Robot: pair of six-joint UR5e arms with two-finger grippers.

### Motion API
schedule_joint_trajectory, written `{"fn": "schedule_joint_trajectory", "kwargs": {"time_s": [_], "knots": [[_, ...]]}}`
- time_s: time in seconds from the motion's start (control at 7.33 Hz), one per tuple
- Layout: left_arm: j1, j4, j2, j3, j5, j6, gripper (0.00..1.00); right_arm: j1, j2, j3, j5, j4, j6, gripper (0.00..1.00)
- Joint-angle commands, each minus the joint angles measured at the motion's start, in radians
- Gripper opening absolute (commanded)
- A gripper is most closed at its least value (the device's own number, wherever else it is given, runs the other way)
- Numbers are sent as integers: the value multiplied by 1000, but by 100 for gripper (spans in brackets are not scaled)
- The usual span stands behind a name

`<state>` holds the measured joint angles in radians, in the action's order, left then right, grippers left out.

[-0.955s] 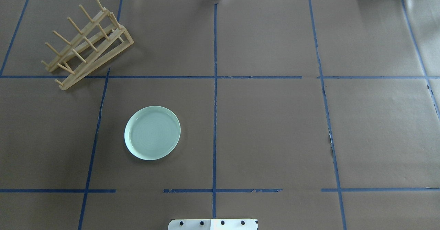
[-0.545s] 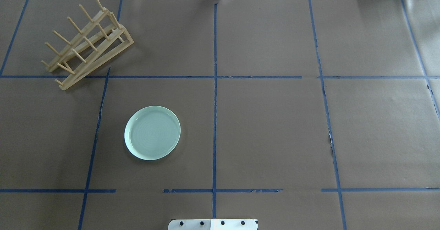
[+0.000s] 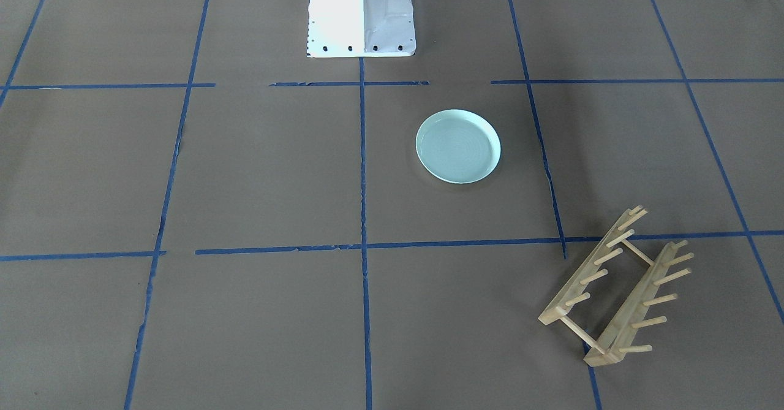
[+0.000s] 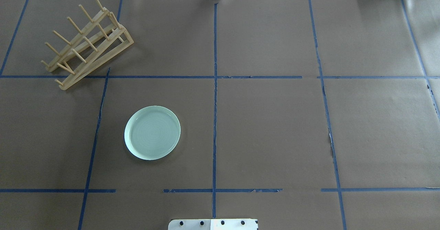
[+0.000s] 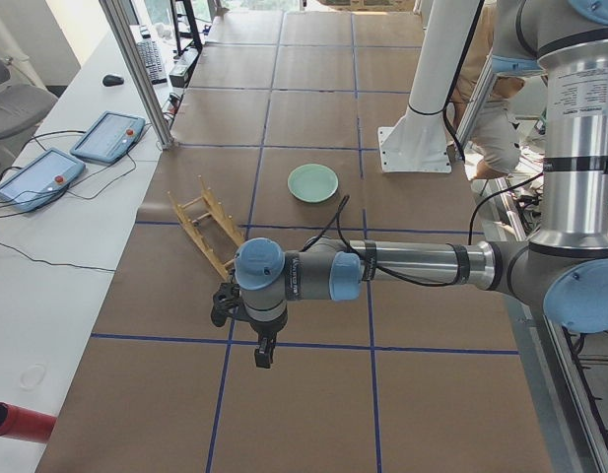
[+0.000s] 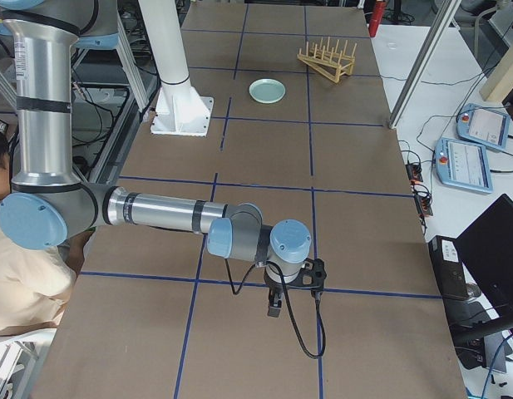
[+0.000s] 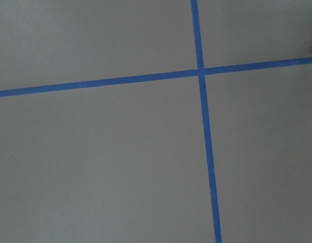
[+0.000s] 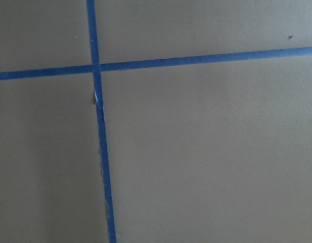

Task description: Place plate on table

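Light wooden peg rack point(image 4: 87, 42) is seen empty at far left. Round pale mint-green plate point(image 4: 152, 132) is laid flat on the brown paper-covered table point(image 4: 275, 137), at 5 o'clock of the rack. Placing is judged done and no further move is judged needed: left gripper point(image 5: 265, 355) and right gripper point(image 6: 275, 306) are held well apart from the plate, and whether their jaws are released or clenched cannot be told.

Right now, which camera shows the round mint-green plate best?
The overhead exterior view: the round pale mint-green plate appears largest, unobstructed, rings visible, flat on the brown paper-covered table. The front-facing view shows it smaller; both side views show it tiny; the wrist views miss it entirely.
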<state>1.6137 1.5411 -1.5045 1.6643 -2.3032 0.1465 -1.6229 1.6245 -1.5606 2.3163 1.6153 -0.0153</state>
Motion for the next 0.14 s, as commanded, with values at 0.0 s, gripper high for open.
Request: {"fn": "schedule_joint_trajectory", "kwargs": {"time_s": [0.0], "knots": [[-1,2,-5,0,5,1,100,0,0,1,0,0,0,100]]}}
